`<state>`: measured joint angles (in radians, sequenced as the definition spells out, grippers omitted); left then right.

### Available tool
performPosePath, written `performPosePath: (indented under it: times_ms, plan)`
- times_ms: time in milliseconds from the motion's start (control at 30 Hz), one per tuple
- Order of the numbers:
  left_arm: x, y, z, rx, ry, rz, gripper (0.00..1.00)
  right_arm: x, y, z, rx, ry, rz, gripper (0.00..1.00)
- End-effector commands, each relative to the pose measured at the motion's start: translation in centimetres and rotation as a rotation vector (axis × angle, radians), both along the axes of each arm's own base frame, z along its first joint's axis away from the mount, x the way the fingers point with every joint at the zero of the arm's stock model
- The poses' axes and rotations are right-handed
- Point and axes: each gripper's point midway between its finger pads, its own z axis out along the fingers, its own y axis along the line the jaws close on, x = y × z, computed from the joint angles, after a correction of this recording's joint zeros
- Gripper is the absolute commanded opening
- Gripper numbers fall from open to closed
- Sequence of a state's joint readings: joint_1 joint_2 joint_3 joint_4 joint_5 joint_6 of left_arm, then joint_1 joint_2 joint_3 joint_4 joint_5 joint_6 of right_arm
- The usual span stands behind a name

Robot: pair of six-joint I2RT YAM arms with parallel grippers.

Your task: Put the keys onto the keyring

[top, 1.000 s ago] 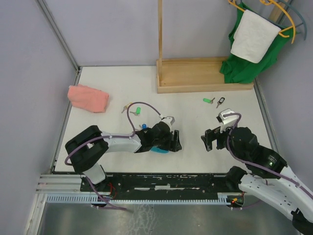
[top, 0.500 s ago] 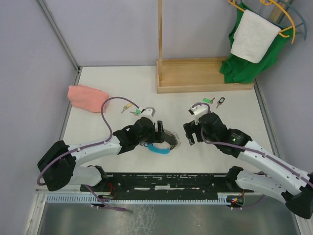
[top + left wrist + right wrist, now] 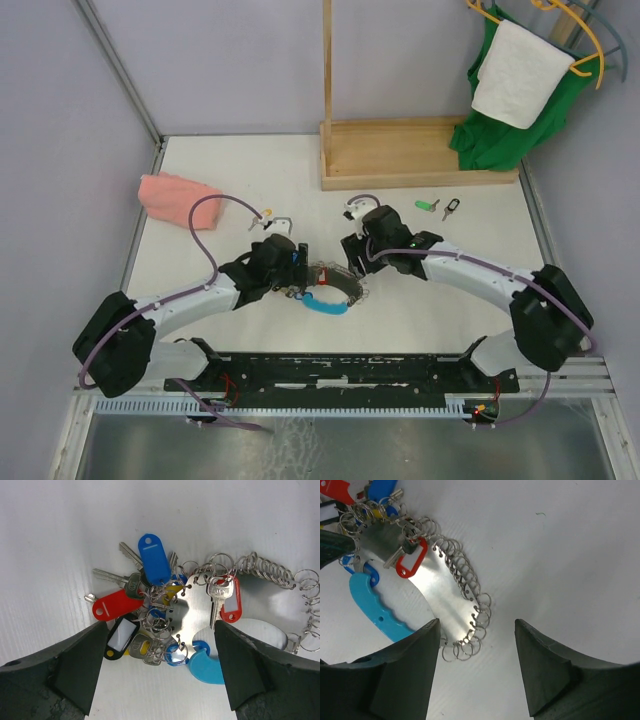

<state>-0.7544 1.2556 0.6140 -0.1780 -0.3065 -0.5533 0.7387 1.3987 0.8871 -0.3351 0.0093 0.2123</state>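
Both grippers have shifted toward 9 o'clock over the last half second, and your right arm now reaches almost to the table centre. In the top view, the left gripper [image 3: 296, 268] sits over the 9 o'clock end of the keyring [image 3: 335, 283]. The right gripper [image 3: 352, 254] sits at its 1 o'clock edge. The keyring lies flat at the centre of the white table [image 3: 230, 165], unmoved, with its blue handle [image 3: 325, 305] at 6 o'clock.

In the left wrist view, the jaws stand wide apart and hold nothing. The dark fingers [image 3: 75, 665] straddle the bunch of keys [image 3: 131, 585] and a red tag [image 3: 116, 606], blue tag [image 3: 154, 560] and black tag [image 3: 119, 637]. You cannot tell whether the fingertips touch the table.

In the right wrist view, the jaws are likewise wide apart and empty. The fingers [image 3: 405, 675] stand either side of the curved row of split rings [image 3: 465, 580] along the keyring's silver plate.

A green-headed key [image 3: 426, 205] and a black-headed key [image 3: 452, 207] lie side by side at 2 o'clock from the keyring. They are well apart from it, near the wooden stand [image 3: 420, 160]. A pink cloth [image 3: 180, 200] lies at 10 o'clock.
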Motion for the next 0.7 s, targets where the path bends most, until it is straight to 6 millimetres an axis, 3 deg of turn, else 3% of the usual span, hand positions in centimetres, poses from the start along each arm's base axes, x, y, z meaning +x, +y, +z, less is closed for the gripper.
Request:
performPosePath:
  times_ms: [0,300,533,667]
  plan:
    - [0.8,0.8,-0.2,0.060,-0.037,-0.016,0.94,2.9,4.9,1.6,0.152,-0.024,0.034,0.68]
    - [0.3,0.5,-1.6,0.024,-0.008,-0.035,0.94,4.5,8.9,-2.4,0.186,0.107,0.046,0.62]
    - [-0.3,0.3,-2.1,0.004,0.009,-0.052,0.93,4.8,9.8,-4.9,0.164,0.164,0.057,0.59]
    - [-0.5,0.0,-2.0,-0.026,0.012,-0.057,0.93,4.7,9.5,-5.8,0.138,0.170,0.063,0.53]
